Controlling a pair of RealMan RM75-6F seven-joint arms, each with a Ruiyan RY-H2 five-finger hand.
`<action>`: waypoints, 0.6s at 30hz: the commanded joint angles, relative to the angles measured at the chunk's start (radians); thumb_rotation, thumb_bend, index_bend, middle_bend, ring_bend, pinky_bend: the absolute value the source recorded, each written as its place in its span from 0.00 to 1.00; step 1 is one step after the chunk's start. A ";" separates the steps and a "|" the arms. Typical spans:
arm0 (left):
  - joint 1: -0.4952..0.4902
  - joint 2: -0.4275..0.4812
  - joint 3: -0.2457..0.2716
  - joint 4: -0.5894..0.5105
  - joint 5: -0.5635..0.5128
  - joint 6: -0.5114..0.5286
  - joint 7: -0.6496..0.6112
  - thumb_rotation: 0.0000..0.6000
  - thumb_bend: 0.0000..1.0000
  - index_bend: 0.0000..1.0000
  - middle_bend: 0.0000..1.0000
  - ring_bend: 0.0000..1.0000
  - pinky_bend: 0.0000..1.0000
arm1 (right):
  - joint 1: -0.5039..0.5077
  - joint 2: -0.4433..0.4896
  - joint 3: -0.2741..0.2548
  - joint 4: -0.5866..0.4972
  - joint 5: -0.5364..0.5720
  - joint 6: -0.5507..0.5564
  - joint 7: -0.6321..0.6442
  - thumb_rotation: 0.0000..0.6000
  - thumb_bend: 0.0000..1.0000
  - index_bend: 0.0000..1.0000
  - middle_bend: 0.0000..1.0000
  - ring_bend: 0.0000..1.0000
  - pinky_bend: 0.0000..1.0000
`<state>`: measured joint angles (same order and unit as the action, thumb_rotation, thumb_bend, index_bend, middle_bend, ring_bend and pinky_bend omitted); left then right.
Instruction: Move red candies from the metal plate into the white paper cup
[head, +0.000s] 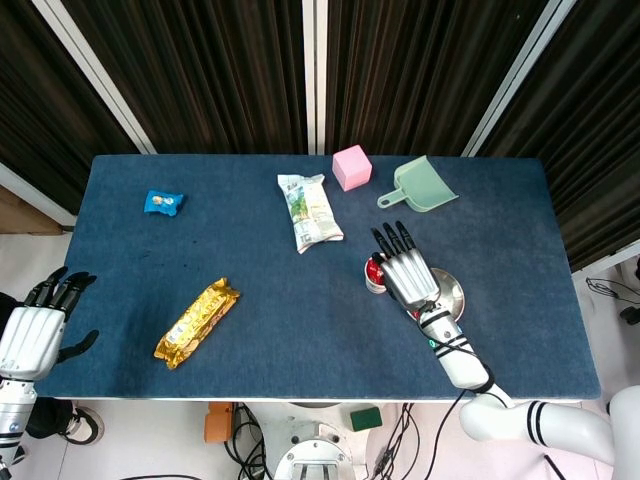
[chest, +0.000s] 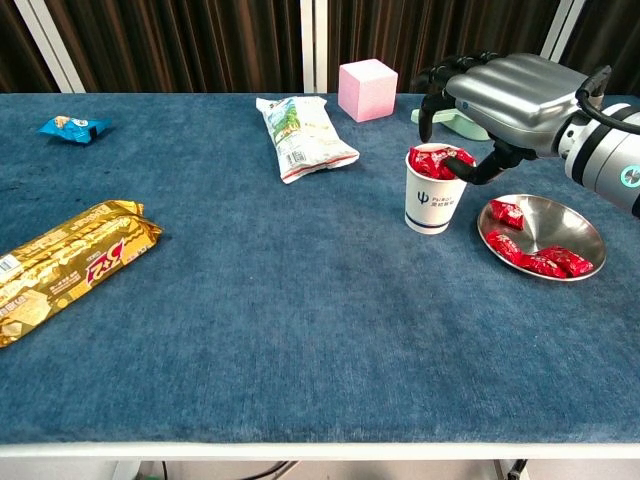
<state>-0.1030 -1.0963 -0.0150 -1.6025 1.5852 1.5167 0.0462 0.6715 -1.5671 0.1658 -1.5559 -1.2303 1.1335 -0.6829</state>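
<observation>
A white paper cup (chest: 432, 205) stands right of the table's middle, heaped with red candies (chest: 438, 163). In the head view the cup (head: 375, 275) peeks out from under my right hand (head: 407, 272). Just right of it lies the metal plate (chest: 573, 222) with several red candies (chest: 535, 258) along its near and left side. My right hand (chest: 505, 90) hovers over the cup, fingers spread above the rim, thumb tip at the candies, holding nothing. My left hand (head: 35, 325) hangs off the table's near left corner, fingers apart and empty.
A gold snack bar (chest: 70, 262) lies at the near left and a small blue packet (chest: 72, 127) at the far left. A white-green bag (chest: 303, 135), a pink cube (chest: 367, 89) and a green dustpan (head: 420, 185) sit along the back.
</observation>
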 joint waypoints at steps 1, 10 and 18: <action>0.000 0.000 0.000 -0.001 -0.001 -0.001 0.003 1.00 0.18 0.17 0.15 0.06 0.20 | -0.002 0.007 -0.003 -0.006 -0.003 0.000 0.007 1.00 0.39 0.29 0.04 0.00 0.00; 0.001 0.001 -0.002 0.000 -0.004 0.002 -0.002 1.00 0.18 0.17 0.16 0.06 0.20 | -0.093 0.107 -0.036 -0.078 -0.113 0.129 0.168 1.00 0.38 0.21 0.04 0.00 0.00; 0.005 0.003 -0.002 0.000 0.001 0.011 -0.009 1.00 0.18 0.17 0.15 0.06 0.20 | -0.330 0.263 -0.117 -0.010 -0.165 0.357 0.505 1.00 0.38 0.10 0.01 0.00 0.00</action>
<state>-0.0985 -1.0934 -0.0169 -1.6025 1.5861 1.5274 0.0368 0.4412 -1.3734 0.0886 -1.6040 -1.3749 1.4008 -0.3060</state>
